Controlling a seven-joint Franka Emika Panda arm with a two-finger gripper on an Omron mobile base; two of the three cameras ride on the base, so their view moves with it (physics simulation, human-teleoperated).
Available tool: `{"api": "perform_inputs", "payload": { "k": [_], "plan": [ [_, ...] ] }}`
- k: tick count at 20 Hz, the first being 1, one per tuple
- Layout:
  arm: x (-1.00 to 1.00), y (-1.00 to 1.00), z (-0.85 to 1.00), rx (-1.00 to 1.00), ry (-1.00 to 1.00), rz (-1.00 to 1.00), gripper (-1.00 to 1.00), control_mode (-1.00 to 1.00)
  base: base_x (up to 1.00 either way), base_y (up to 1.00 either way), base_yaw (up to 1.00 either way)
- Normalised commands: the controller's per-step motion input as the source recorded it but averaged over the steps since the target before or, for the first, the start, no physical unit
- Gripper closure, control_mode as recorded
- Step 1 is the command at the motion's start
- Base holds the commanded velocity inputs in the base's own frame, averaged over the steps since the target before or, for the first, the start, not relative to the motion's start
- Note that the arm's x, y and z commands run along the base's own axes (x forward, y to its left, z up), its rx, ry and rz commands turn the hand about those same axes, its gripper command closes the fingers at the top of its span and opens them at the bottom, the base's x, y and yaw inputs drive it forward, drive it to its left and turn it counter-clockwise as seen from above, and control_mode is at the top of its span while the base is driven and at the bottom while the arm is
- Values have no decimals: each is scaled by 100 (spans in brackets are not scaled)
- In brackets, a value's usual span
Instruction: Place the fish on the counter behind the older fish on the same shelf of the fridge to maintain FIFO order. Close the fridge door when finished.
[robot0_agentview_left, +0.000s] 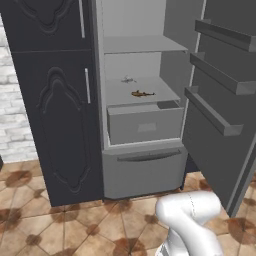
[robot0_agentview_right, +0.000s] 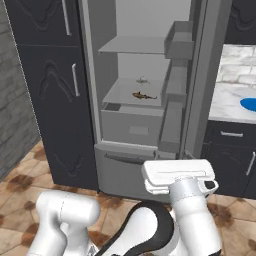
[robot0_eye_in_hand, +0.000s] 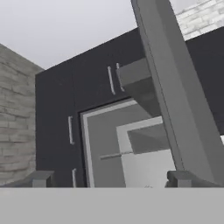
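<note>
The fridge (robot0_agentview_left: 142, 170) stands open, and its fridge door (robot0_agentview_left: 220, 105) is swung wide to the right. On the shelf (robot0_agentview_left: 117, 95) above the drawer front lies the golden-brown older fish (robot0_agentview_left: 142, 93) near the front. The silvery-grey fish (robot0_agentview_left: 128, 79) lies behind it, toward the back wall. The right base view shows the same pair, the older fish (robot0_agentview_right: 144, 95) in front of the grey fish (robot0_agentview_right: 143, 80). My gripper (robot0_eye_in_hand: 111, 181) is open and empty, its fingertips (robot0_eye_in_hand: 41, 178) wide apart, low in front of the fridge and tilted up toward the door (robot0_eye_in_hand: 170, 100).
Dark cabinets (robot0_agentview_left: 55, 110) flank the fridge on the left. The marble counter (robot0_agentview_right: 232, 82) with a blue plate (robot0_agentview_right: 248, 104) lies right of the door. Door bins (robot0_agentview_left: 215, 115) jut out from the open door. Tiled floor (robot0_agentview_left: 75, 225) spreads in front.
</note>
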Motion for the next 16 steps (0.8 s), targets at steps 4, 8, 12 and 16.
{"api": "perform_inputs", "payload": {
  "k": [4, 8, 12, 16],
  "plan": [
    [51, -51, -14, 10, -22, 15, -100, -100, 0, 0, 0],
    [69, -35, -32, 5, -7, 15, -100, -100, 0, 0, 0],
    [36, -57, -12, 0, -1, 8, -100, -100, 0, 0, 0],
    [6, -59, 0, 0, -2, 4, -100, -100, 0, 0, 0]
  ]
}}
